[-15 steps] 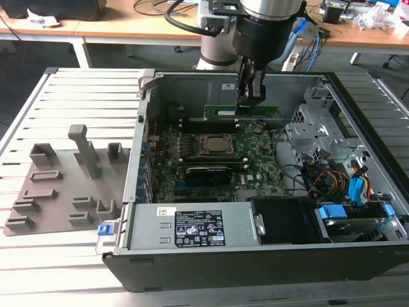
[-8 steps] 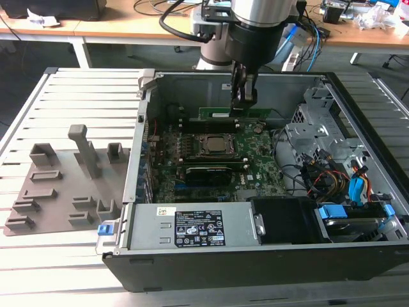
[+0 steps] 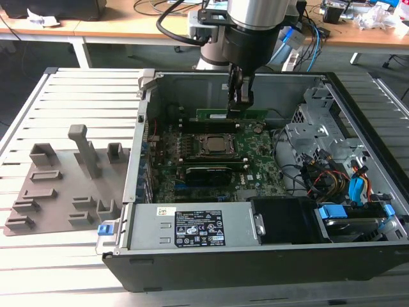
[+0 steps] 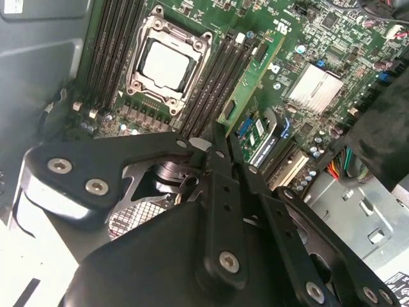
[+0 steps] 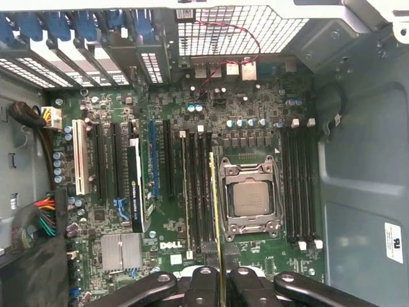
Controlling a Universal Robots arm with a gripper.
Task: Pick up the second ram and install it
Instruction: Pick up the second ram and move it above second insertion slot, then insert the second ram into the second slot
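The second ram is a thin green stick with a pale label, and my gripper is shut on its top edge. It hangs level inside the open computer case, high over the black memory slots on the near side of the CPU socket. In the first wrist view the ram appears edge-on as a thin line beside the socket, running out from my gripper. The second wrist view has the stick reaching out from my gripper along the slots. It touches no slot.
A dark card stands in a slot on the near side of the socket. The case walls, power supply, drive cage and loose cables close in the board. A grey fixture tray lies at the exterior view's left.
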